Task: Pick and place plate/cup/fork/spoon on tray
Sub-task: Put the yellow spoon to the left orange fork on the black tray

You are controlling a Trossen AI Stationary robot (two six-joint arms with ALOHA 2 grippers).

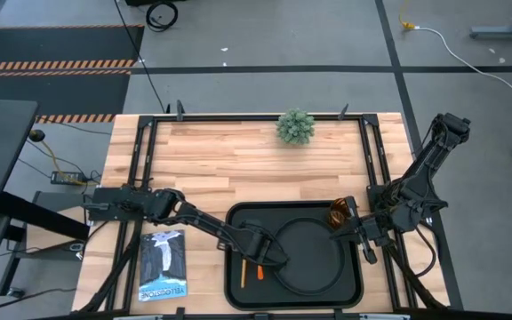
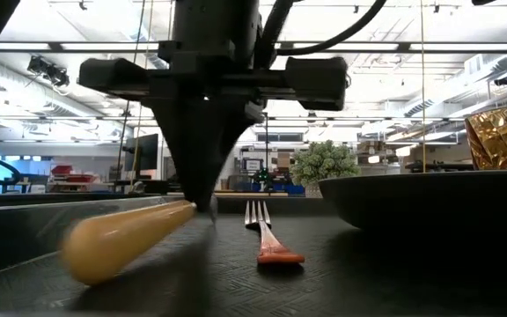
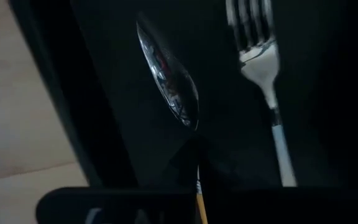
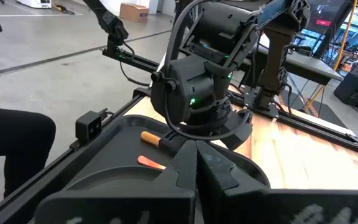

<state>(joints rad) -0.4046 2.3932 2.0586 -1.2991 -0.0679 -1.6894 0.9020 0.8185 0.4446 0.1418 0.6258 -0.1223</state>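
Left wrist view shows the spoon [image 3: 169, 78] lying on the black tray [image 3: 114, 93], its silver bowl ahead of the left pincer [image 3: 197, 158], whose fingers are pressed together on the thin tan handle. The fork [image 3: 260, 62] lies just beside it on the tray floor, tines pointing the same way. In the high view both utensils sit in the tray's left part, next to the round black plate [image 1: 314, 258] that fills the tray's middle. The amber cup [image 1: 340, 213] stands at the tray's right far corner, near the right pincer [image 1: 356, 233]; its fingers are shut. A booklet [image 1: 164, 265] lies on the desk [image 1: 238, 169] left of the tray, a small green plant [image 1: 296, 126] at the far edge.
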